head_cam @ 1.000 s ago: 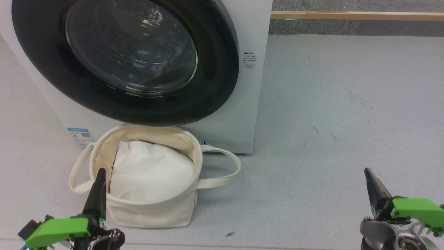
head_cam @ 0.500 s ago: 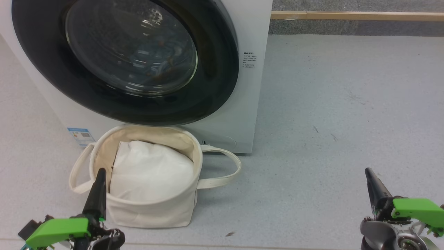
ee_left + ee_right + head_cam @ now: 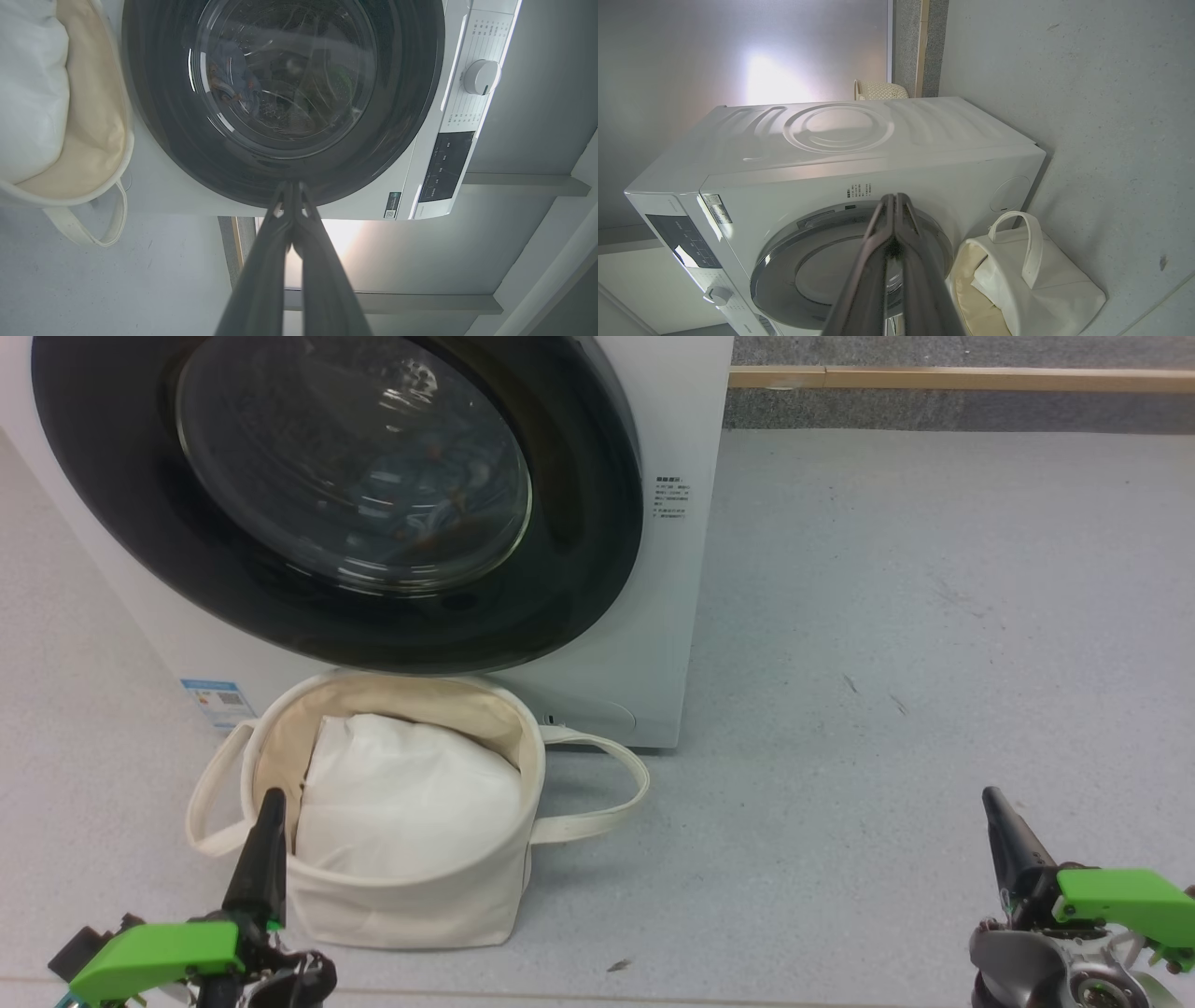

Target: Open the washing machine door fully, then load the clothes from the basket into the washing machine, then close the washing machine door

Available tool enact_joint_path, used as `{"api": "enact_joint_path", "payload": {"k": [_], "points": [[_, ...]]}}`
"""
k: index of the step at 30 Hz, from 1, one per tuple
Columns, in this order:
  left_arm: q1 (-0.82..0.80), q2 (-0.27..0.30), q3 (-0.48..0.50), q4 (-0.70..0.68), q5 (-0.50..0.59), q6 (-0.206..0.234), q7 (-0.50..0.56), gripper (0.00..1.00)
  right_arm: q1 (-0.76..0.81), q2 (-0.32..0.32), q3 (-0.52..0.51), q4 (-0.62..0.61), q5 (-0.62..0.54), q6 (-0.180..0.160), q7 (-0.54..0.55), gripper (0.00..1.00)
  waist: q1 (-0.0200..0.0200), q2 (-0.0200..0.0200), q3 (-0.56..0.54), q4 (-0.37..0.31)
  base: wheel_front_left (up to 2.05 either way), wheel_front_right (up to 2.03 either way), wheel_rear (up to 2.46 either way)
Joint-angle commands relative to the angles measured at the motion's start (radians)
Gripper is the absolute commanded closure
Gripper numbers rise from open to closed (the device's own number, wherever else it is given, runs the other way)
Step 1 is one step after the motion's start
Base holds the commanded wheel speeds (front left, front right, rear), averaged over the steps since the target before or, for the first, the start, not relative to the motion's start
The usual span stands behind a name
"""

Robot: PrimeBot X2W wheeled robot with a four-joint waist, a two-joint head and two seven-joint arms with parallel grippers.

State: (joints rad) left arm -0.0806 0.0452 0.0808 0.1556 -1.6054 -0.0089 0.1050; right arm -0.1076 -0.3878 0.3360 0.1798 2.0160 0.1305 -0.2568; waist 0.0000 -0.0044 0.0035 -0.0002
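In front of the washing machine (image 3: 686,616), on the grey floor (image 3: 887,616), the basket (image 3: 411,915) sits close against its base, with a plain white cloth (image 3: 401,803) bundled inside. The washing machine door (image 3: 579,579) is shut, and through its glass I can see the clothes (image 3: 439,513) in the drum, blue with orange specks. On the near side, the left gripper (image 3: 271,803) is just by the basket's rim, fingers pressed together, holding nothing. The right gripper (image 3: 991,800) is well off to the right, pinched closed too, and empty.

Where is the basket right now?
In the head view the basket sits on the floor, lower left, directly before the washing machine, below its shut door.
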Motion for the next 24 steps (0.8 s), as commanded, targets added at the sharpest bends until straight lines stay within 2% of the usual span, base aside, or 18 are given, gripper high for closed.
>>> {"api": "enact_joint_path", "payload": {"k": [1,24], "points": [[-0.018,0.005,0.035,-0.043,-0.003,0.001,0.006,1.00,-0.041,-0.028,0.008,-0.033,0.000,0.000,-0.005,1.00,0.0000,0.0000,0.000,0.000,0.00,0.00,0.00],[-0.018,0.005,0.035,-0.043,-0.003,0.001,0.006,1.00,-0.041,-0.027,0.007,-0.033,-0.001,0.000,-0.005,1.00,0.0000,0.0000,0.000,0.000,0.00,0.00,0.00]]}}
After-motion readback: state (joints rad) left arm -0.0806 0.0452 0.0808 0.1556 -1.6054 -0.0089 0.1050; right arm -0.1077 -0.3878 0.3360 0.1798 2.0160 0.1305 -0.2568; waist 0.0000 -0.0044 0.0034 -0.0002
